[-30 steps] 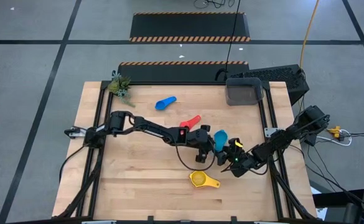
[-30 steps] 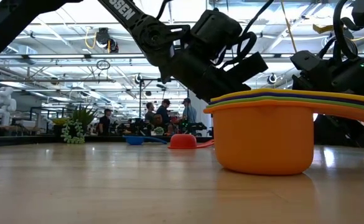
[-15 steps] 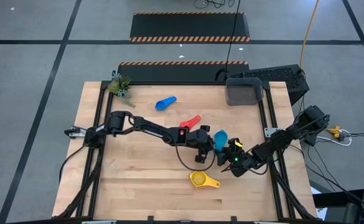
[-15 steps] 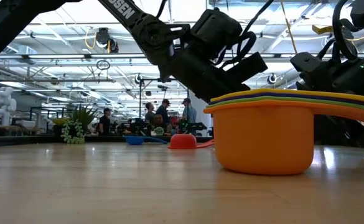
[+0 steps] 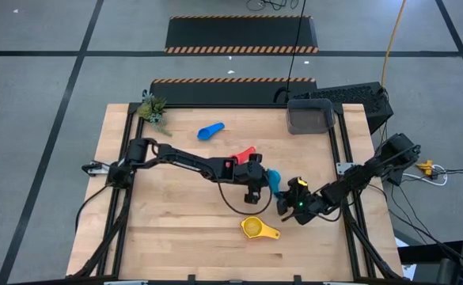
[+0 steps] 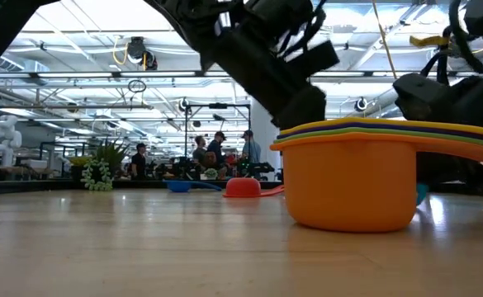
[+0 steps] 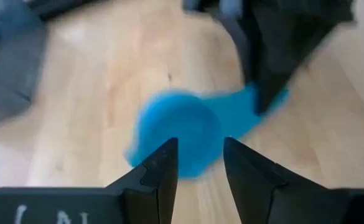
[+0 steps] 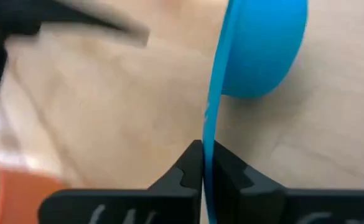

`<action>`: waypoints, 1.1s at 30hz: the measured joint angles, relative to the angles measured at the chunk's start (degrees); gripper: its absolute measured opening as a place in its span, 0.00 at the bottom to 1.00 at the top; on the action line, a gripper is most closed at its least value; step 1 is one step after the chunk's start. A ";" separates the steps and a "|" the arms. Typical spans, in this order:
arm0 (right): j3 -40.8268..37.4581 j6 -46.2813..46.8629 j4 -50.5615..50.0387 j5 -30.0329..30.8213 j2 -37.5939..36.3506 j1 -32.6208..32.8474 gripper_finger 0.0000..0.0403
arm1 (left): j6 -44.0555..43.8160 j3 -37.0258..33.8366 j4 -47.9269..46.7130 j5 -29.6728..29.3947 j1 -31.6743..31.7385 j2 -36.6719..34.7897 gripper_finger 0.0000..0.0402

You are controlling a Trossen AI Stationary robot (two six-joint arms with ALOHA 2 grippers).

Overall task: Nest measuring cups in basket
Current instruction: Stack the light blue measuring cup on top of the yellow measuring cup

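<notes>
Light blue is the cup point(image 5: 274, 179) we follow: near the table's middle, our right gripper point(image 8: 205, 163) pinches its thin handle edge between closed fingers. Our left gripper point(image 7: 198, 165) hovers just beside the bowl with fingers parted, gripping nothing. We see the nested orange stack point(image 5: 254, 228) nearer the front edge, red cup point(image 5: 240, 154) and blue cup point(image 5: 210, 131) farther back, and the grey basket point(image 5: 309, 117) at the rear right corner.
</notes>
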 joint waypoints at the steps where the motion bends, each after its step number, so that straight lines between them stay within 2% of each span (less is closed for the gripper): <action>1: 0.00 -1.41 0.01 -1.29 -0.70 -0.06 0.01 | 0.29 0.06 0.25 -0.62 -0.06 -0.16 0.33; 6: -0.02 -8.05 -0.73 -7.00 -6.37 -0.30 0.01 | 1.60 0.03 -1.53 -3.52 -0.96 -1.81 0.33; 13: 0.00 -17.15 -2.23 -11.81 -16.17 -0.59 0.00 | 2.27 0.02 -4.67 -10.93 -3.35 -6.54 0.33; 23: 0.02 -24.05 -8.88 -20.11 -27.07 -1.96 0.00 | 3.21 0.04 -12.73 -19.34 -8.28 -13.14 0.33; 26: -0.03 -23.72 -11.55 -21.91 -29.28 -2.61 0.00 | 5.43 0.04 -12.98 -24.51 -10.13 -13.22 0.33; 29: 0.00 -26.41 -9.95 -25.30 -30.18 -3.26 0.00 | 9.48 0.03 -13.08 -28.52 -11.92 -13.18 0.33; 33: -0.02 -31.15 -7.18 -32.21 -30.22 -4.14 0.00 | 15.76 0.04 -12.45 -29.01 -14.51 -13.12 0.34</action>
